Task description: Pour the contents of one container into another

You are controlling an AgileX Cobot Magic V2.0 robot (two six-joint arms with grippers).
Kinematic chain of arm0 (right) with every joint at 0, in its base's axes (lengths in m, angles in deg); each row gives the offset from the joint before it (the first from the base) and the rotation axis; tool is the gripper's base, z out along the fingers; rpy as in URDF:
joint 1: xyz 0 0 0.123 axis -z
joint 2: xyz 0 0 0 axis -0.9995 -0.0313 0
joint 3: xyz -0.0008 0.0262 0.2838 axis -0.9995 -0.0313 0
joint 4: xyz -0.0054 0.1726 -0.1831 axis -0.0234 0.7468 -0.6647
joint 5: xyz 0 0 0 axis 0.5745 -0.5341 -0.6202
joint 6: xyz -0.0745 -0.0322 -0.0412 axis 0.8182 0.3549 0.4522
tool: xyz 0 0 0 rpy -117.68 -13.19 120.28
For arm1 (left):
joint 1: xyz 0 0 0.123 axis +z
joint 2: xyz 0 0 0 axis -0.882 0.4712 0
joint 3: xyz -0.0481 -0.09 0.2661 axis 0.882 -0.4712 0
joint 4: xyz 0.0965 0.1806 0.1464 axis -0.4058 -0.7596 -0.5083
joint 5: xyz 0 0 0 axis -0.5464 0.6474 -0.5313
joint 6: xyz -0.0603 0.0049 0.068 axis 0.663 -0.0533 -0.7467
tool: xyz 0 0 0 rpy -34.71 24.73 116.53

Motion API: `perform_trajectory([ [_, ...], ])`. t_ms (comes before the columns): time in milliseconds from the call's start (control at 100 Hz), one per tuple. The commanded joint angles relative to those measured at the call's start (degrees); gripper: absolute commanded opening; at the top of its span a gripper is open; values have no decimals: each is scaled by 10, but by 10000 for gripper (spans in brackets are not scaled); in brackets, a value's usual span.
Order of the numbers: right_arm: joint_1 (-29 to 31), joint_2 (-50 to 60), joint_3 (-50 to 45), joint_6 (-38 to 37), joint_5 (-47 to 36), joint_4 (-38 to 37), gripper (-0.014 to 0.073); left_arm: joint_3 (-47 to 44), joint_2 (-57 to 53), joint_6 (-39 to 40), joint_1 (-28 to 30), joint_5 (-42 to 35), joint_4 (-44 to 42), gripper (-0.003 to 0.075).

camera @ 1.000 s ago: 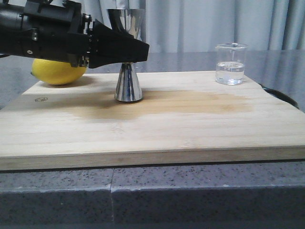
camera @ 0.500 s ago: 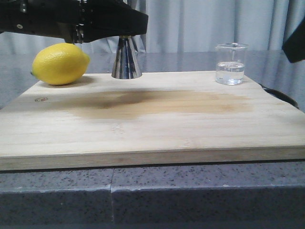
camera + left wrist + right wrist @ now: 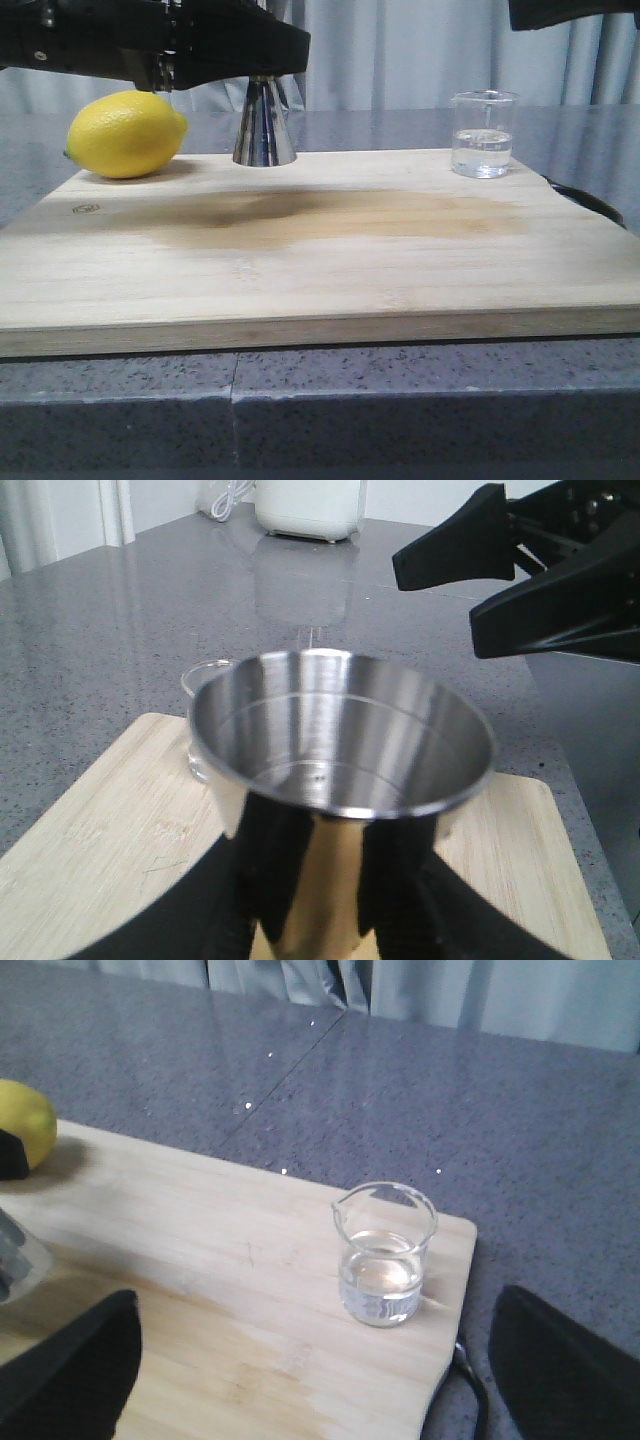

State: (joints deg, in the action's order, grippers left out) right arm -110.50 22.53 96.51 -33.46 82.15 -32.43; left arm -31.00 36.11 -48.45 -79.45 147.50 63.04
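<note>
We are seeing a lemon [image 3: 126,134] lying at the far left corner of the board [image 3: 320,270]. Just right of it, our left gripper [image 3: 262,52] is clamping the jigger [image 3: 264,130] by its waist, holding it upright and clear of the wood. At the far right corner the beaker [image 3: 484,134] is standing upright, about half full of clear liquid. Our right gripper [image 3: 300,1360] is hovering above and short of the beaker, fingers [image 3: 565,1370] spread wide, touching nothing.
</note>
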Motion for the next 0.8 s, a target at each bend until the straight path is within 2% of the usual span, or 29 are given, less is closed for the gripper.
perform_trajectory([
  [0, -22, 1, -21, 9, -134, 1, 618, 17, -28, 8, -5, 58, 47, 220],
  [100, -50, -16, -56, 9, -221, 0, 618, 17, -28, 8, -5, 58, 47, 220],
  [220, -62, -63, -67, -3, -273, 0, 618, 17, -28, 8, -5, 58, 47, 220],
  [390, -62, -137, -67, -62, -366, -6, 618, 17, -28, 8, -5, 58, 47, 220],
  [550, -56, -197, -66, -154, -416, -72, 617, 17, -28, 8, -5, 58, 47, 220],
  [650, -23, -226, -65, -189, -435, -95, 617, 17, -28, 8, -5, 58, 47, 220],
  [790, 41, -251, -47, -284, -426, -246, 617, 17, -28, 8, -5, 58, 47, 220],
])
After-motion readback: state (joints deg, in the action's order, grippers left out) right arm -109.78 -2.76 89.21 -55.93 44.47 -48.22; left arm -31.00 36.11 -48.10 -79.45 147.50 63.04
